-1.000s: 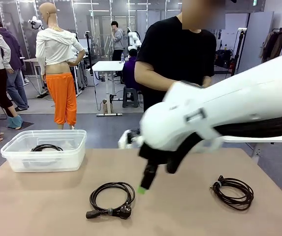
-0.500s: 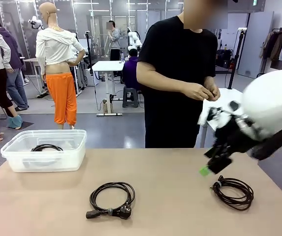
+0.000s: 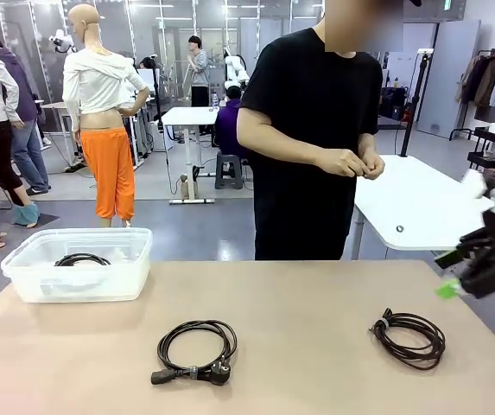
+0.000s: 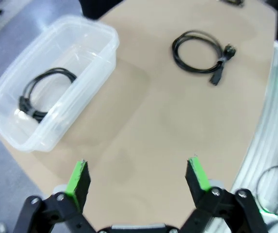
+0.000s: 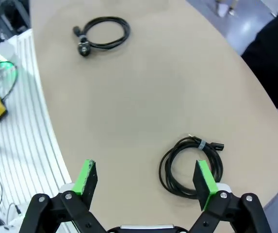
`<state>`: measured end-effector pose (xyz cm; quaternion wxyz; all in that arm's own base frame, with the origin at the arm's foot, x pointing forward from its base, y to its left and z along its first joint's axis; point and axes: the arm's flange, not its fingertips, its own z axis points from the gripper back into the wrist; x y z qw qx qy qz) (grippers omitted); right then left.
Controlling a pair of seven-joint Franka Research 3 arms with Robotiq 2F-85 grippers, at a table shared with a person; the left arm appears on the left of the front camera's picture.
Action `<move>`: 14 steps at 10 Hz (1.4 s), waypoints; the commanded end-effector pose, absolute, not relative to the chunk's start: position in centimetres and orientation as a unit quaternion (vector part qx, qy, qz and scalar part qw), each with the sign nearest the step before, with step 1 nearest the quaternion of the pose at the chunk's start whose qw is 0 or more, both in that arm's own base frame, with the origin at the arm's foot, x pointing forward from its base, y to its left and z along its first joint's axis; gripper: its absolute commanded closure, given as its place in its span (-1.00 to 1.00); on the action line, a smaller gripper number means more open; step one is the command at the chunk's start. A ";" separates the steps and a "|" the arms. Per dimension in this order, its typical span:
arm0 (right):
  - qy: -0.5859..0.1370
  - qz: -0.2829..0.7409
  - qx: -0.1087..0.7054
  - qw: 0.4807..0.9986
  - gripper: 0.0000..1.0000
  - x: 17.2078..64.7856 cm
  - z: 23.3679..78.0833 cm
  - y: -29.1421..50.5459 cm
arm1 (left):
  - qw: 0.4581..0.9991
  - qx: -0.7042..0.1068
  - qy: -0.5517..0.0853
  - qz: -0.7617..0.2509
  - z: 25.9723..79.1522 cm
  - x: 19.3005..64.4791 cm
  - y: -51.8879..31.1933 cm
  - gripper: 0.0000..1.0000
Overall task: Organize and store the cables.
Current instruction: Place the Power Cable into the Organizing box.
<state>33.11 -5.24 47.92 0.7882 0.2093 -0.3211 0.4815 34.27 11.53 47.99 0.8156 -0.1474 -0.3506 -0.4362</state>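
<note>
Right, front view: stored cable [image 3: 81, 258] sat in the clear bin [image 3: 109, 284] far left; plug cable [image 3: 197, 350] near centre and thin coil [image 3: 409, 338] near right lay loose on the tabletop [image 3: 316, 320]. At the right side, right pincer [image 3: 448, 272] hung well above the tabletop. Left wrist view: left pincer [image 4: 138, 177] open, empty, over the tabletop near the bin. Right wrist view: right pincer open, empty, thin coil just below it. Looked like the right pincer was rising and drawing back to the right, past the coil.
</note>
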 end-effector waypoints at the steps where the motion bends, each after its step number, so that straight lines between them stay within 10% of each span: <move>1: -0.340 0.528 0.228 0.744 -1.00 26.9 41.9 -6.8 | 0.798 -0.137 -0.331 -0.484 47.0 33.3 6.7 -1.00; 11: -0.449 0.489 0.217 0.716 -1.00 23.0 35.7 -12.8 | 0.710 -0.078 -0.204 -0.670 42.9 31.1 -13.9 -1.00; 14: -0.422 0.514 0.225 0.712 -1.00 28.8 39.5 -18.4 | 0.720 -0.120 -0.202 -0.653 41.6 30.7 -14.6 -1.00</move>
